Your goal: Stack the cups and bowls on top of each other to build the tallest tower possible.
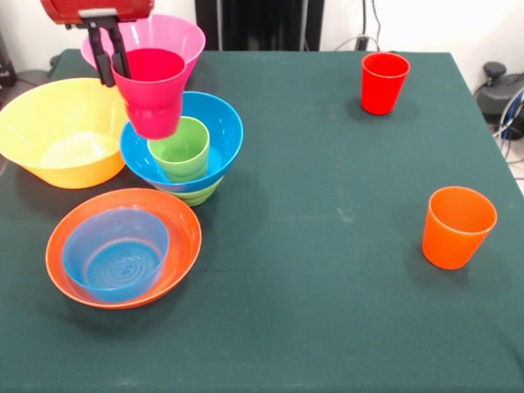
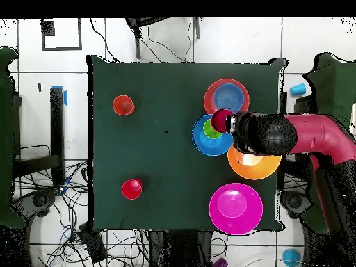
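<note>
My claw point(image 1: 115, 59) is clamped on the rim of a glossy magenta-pink plastic cup point(image 1: 154, 90), one black finger inside the cup and one outside. The cup hangs upright in the air, clear of everything beneath it.

Directly below the cup, a wide blue plastic bowl point(image 1: 219, 123) rests in an upright small green bowl point(image 1: 199, 193) (only a ribbed green edge shows under the blue one). A light green plastic cup point(image 1: 182, 148) stands upright inside the blue bowl, just beside and slightly lower than the cup I hold.

Behind my claw, a big pink plastic bowl point(image 1: 184, 34) stands on the dark green surface point(image 1: 327, 246). To one side of my claw, close by, sits a big yellow-orange plastic bowl point(image 1: 61, 131), touching or nearly touching the blue bowl. In front of the stack, a shallow orange-red plastic bowl point(image 1: 176, 229) holds a small translucent blue bowl point(image 1: 115, 254) with a ringed bottom.

Well apart from my claw, across the surface, a red plastic cup point(image 1: 384, 82) and an orange plastic cup point(image 1: 457, 227) each stand upright and alone.

From overhead, my red and black arm point(image 2: 306, 135) reaches over the yellow-orange bowl to the stack.
</note>
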